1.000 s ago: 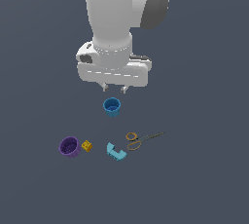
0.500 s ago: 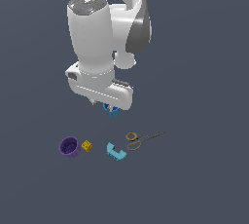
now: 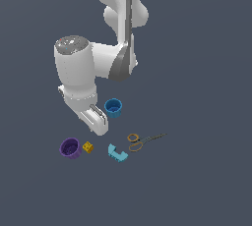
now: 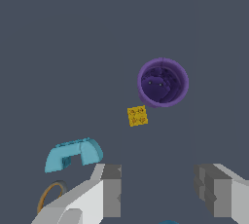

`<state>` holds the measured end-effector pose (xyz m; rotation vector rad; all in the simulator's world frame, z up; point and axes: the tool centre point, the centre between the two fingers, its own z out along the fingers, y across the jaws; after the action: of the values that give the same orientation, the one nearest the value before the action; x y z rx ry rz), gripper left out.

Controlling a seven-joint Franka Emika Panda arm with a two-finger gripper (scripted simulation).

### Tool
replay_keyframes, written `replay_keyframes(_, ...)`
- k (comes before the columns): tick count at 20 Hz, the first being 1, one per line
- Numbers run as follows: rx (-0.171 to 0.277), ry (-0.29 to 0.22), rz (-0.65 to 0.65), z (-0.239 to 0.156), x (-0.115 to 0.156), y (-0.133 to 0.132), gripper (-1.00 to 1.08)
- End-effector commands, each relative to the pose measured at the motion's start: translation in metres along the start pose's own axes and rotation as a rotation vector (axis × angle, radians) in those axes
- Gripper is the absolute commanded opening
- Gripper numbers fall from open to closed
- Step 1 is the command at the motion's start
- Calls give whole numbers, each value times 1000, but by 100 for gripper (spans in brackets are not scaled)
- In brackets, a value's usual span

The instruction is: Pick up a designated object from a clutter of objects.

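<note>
Purple cup [image 3: 71,148] sits upright on the surface, mouth up, with the yellow block [image 3: 88,147] just beside it. Spread wide and empty, the pincer [image 4: 158,189] hangs above, near the cup but not yet centred over it, so a rim grasp looks likeliest.

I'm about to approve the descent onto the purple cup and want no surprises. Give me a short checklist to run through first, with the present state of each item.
1. Target in sight: the small purple round cup shows whole in the wrist view. Ok.
2. The gripper is open with nothing between its fingers. Ok.
3. Gripper centred over the cup: the cup lies ahead of the fingers, not between them. Not ok.
4. Clearance at the cup: the tiny yellow block sits close beside it, apart. Cannot tell whether a finger fits.
5. Other clutter clear of the cup: the blue cup, light-blue bracket-shaped piece and orange-handled scissors lie well away. Ok.
</note>
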<state>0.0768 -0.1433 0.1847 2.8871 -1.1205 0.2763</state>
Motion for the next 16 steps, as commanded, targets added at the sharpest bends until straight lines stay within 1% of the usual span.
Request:
replay_keyframes(1, -3, 28, 87, 19, 12, 11, 28)
replay_keyframes(8, -8, 102, 291, 63, 39, 43, 28)
replay_keyframes(12, -9, 134, 368, 79, 48, 56, 28)
replay_keyframes(16, -9, 156, 418, 90, 54, 66, 28)
